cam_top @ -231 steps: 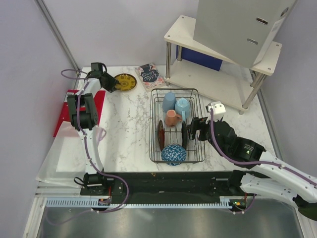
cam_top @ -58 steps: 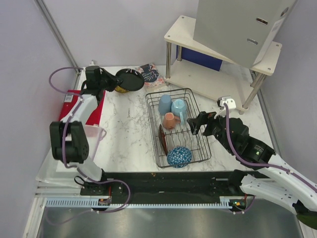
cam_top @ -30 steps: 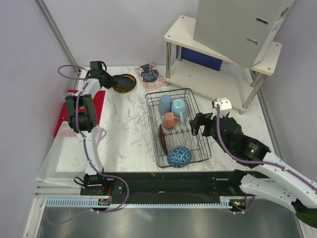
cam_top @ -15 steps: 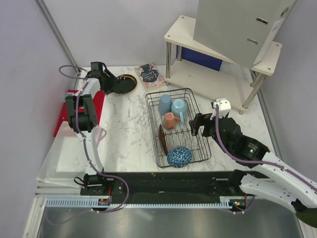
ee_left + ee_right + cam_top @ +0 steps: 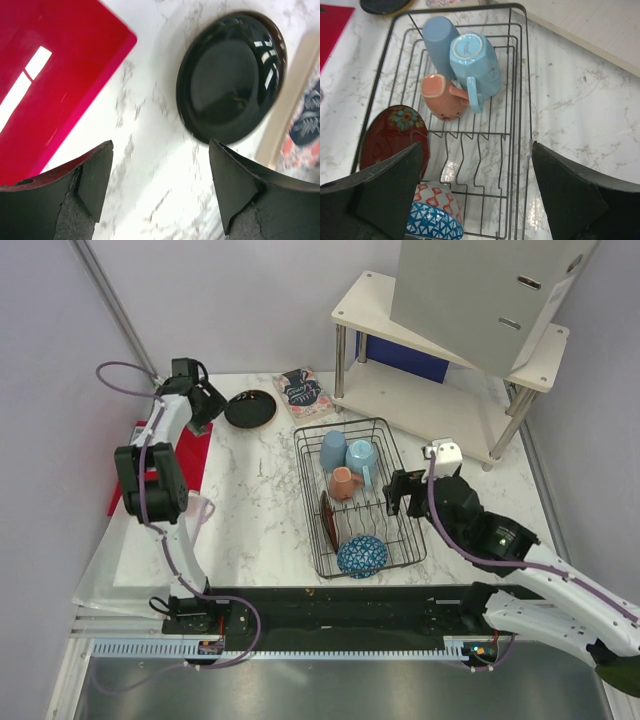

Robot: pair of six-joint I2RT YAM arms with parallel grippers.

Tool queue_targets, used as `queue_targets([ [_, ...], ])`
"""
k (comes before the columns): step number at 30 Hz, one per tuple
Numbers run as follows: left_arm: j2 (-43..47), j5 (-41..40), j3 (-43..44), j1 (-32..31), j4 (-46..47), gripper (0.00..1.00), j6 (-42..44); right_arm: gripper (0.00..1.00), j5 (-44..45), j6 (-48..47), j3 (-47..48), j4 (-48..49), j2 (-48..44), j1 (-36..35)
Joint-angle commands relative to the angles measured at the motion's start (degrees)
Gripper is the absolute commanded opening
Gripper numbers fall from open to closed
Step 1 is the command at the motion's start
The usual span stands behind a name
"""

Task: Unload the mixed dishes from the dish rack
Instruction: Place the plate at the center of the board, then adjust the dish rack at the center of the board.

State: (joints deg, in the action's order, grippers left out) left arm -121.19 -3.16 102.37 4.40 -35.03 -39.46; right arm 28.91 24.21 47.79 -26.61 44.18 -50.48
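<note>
The white, grey-veined marble tabletop runs out of view under both grippers. At the far right a white two-tier shelf on metal legs has its upper board partly covered by a grey box.

The dish rack, a black wire rectangle with thin grid bars and upright dividers, sits mid-tabletop. Its near edge is cut off in the right wrist view. The right gripper hangs over the rack's right side, jaws spread wide and empty. The left gripper is likewise open and empty at the far left, over bare marble.

A glossy red sheet is cropped at the left. In the rack's near end the blue-and-white patterned bowl is half out of frame, and how it rests is unclear. At the far end two smooth light-blue cups lie base-up, one of them with a handle, and the matte salmon-pink mug sits just beside them. A dark red-brown plate stands on edge at the left, partly behind a finger. The shiny round black plate lies on the tabletop outside the rack, just beside a patterned booklet that is mostly cropped.
</note>
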Motion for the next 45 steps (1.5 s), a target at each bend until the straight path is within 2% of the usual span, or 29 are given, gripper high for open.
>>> queue_targets([
  [1, 15.69, -1.5, -7.69, -1.76, 1.44, 0.83, -1.4, 0.96, 4.48, -0.38, 4.58, -6.15, 6.95, -0.06],
  [6, 34.56, -3.08, -25.88, -8.43, 6.1, 0.83, -3.34, 0.96, 5.02, 0.05, 8.72, -10.3, 15.92, -0.06],
  [9, 41.71, -7.29, -35.64, -17.3, 8.3, 0.81, -3.78, 0.96, 4.84, 1.1, 8.72, -9.69, 16.29, -0.23],
  [10, 45.47, -8.87, -37.57, -23.24, 8.39, 0.81, -4.39, 0.96, 4.84, 1.28, 8.72, -9.34, 16.2, -0.15],
  [11, 46.82, -11.58, -40.64, -26.26, 8.74, 0.8, -4.74, 0.96, 5.28, 1.8, 8.72, -9.34, 16.11, -0.15],
  [12, 48.22, -12.74, -41.89, -29.25, 8.66, 0.79, -5.27, 0.96, 5.54, 1.98, 8.72, -9.16, 15.85, -0.23],
  [13, 49.89, -14.05, -42.68, -34.85, 8.48, 0.78, -6.58, 0.96, 6.42, 2.33, 8.72, -9.16, 15.67, -0.23],
  [16, 52.1, -19.68, -44.71, -44.35, 7.43, 0.75, -10.26, 0.96, 9.75, 4.09, 8.72, -10.03, 14.97, -0.23],
  [19, 53.68, -25.74, -45.24, -50.52, 5.06, 0.74, -14.4, 0.96, 14.59, 5.93, 9.95, -13.62, 16.37, -0.15],
  [21, 54.56, -29.7, -46.38, -52.38, 4.44, 0.74, -15.64, 0.96, 16.87, 6.47, 10.65, -15.48, 18.29, -0.06],
  [27, 53.43, -29.45, -49.19, -52.92, 4.09, 0.74, -18.02, 0.95, 18.2, 9.8, 7.33, -18.13, 22.34, 1.34],
  [36, 51.31, -28.13, -53.85, -53.09, 6.19, 0.74, -20.21, 0.89, 16.19, 14.11, 1.34, -11.63, 27.27, 3.01],
  [40, 49.39, -25.5, -55.25, -53.01, 8.04, 0.72, -20.04, 0.79, 13.9, 13.68, 0.99, -10.13, 29.47, 3.63],
  [45, 46.83, -22.42, -56.49, -53.09, 11.2, 0.6, -19.16, 0.61, 11.26, 13.67, -0.94, -8.11, 29.21, 3.72],
])
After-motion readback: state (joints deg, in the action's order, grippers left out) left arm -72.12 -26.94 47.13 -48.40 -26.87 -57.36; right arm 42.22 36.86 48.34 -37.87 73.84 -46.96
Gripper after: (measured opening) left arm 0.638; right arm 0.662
